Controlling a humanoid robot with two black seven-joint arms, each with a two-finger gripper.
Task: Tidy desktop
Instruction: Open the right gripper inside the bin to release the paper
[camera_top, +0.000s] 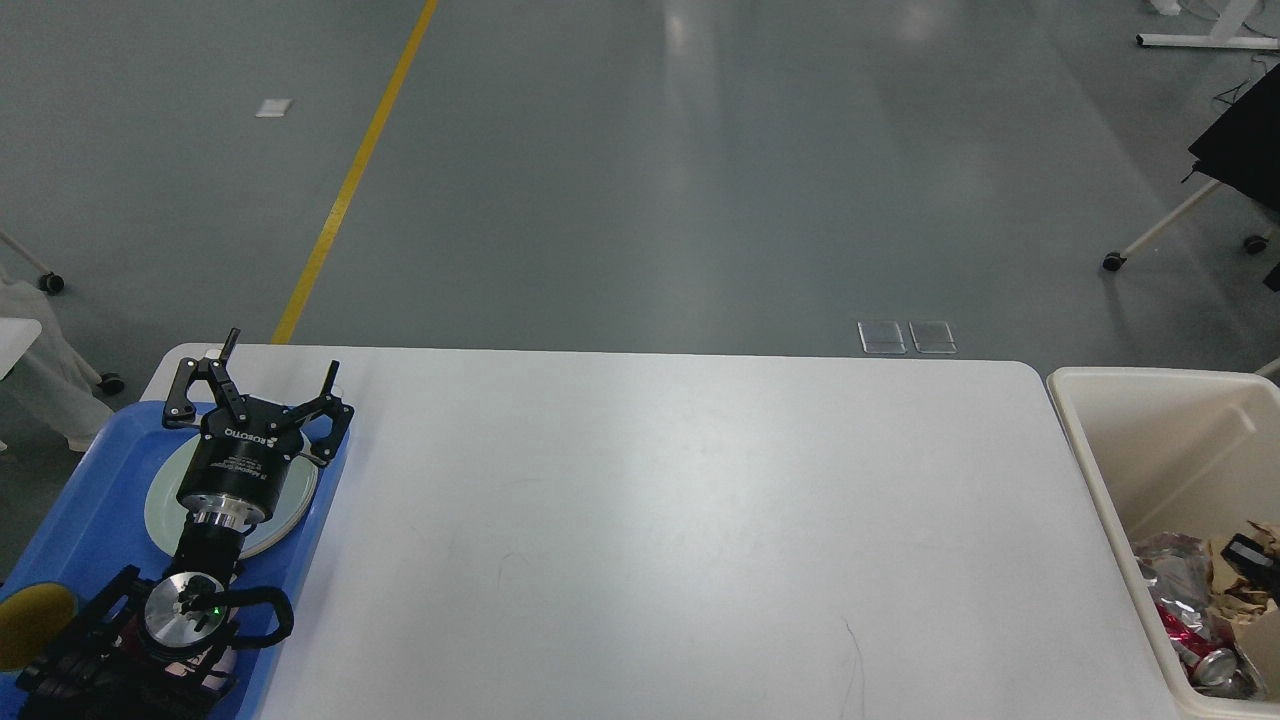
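Our left tool (262, 385) spread wide over the plate (296, 500) at 8 o'clock; right tool (1252, 553) at 4, probably gripping brown paper (1240, 590), can't tell.

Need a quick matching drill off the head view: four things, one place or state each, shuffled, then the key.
1. left gripper
2. pale plate
3. crumpled brown paper
4. desktop

A. inside the cream bin
B. white, between tray and bin
C. open, above the blue tray
D. lying in the blue tray

Pairs: 1-C, 2-D, 3-A, 4-B
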